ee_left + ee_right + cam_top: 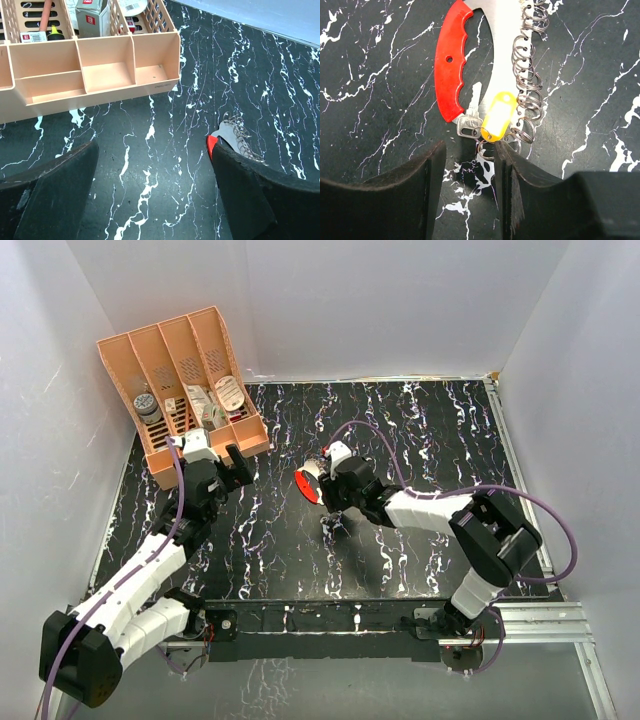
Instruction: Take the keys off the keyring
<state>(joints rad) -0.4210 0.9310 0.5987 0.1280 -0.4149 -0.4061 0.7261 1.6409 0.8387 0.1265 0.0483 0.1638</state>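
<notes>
The red and silvery-white bunch (470,55) lies on the black marbled table: a curved silvery plate with a red grip (449,60) and a row of wire rings (527,75). At its near end a small silvery key (470,117) and a yellow-headed piece (499,116) hang on a fine keyring (487,149). No separate red-headed key can be made out. My right gripper (470,155) is closing, and the keyring lies between its fingertips on the table. In the top view the right gripper (325,485) is at the bunch (308,483). My left gripper (160,170) is open and empty, left of the bunch (231,136).
A peach divided organiser (185,380) with small items stands at the back left, just beyond the left gripper (232,465), and it also shows in the left wrist view (95,65). White walls enclose the table on three sides.
</notes>
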